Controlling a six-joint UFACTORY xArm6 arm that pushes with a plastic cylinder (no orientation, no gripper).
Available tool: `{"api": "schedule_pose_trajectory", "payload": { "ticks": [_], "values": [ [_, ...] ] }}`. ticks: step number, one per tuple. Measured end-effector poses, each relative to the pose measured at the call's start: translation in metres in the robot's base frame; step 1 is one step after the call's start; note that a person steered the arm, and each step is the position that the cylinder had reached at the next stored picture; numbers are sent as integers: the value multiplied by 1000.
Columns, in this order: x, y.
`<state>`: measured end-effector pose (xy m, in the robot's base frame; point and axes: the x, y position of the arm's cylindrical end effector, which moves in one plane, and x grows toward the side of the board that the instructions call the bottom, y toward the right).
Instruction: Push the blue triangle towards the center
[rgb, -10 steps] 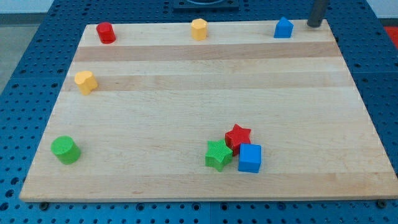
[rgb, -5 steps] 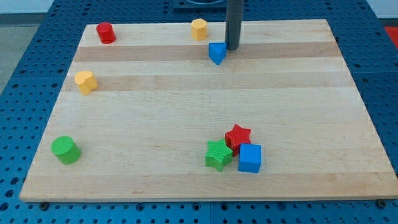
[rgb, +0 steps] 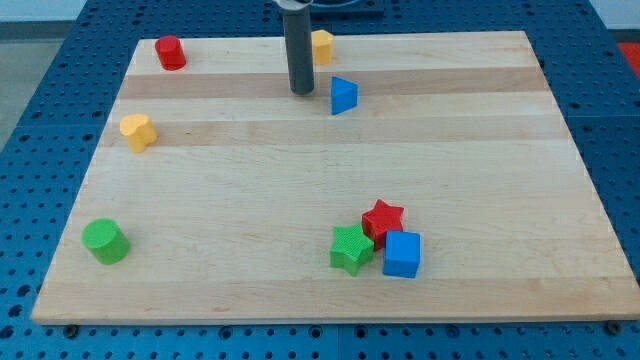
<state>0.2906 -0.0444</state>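
A blue triangle rests on a pale wooden board in the upper middle of the view, its pointed corner aimed toward the view's right and its flat back edge facing the view's left; the block is compact, so no clear long axis can be made out. My tip, the lower end of a straight dark grey rod that comes down from the view's top, stands just to the left of the triangle, near it, with a narrow strip of bare wood showing between them. The rod carries no jaws and holds nothing. Partly hidden behind the rod near the board's top edge sits a yellow-orange block, its shape hard to read. A red cylinder stands at the top-left corner, and a yellow block of uneven outline lies below it along the left side. A green cylinder sits near the bottom-left corner. Well apart from the triangle, toward the bottom centre-right, three blocks cluster together and touch: a green star, a red star and a blue cube. The blocks look like matte moulded plastic with finely ribbed tops; the board shows lengthwise bands of lighter and darker grain and lies on a blue perforated table.
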Motion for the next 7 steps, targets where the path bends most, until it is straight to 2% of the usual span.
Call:
{"api": "schedule_pose_trajectory", "payload": {
  "ticks": [1,2,3,4,6,7],
  "values": [
    [-29,38],
    [-3,61],
    [73,48],
    [103,45],
    [107,46],
    [151,53]
  ]
}}
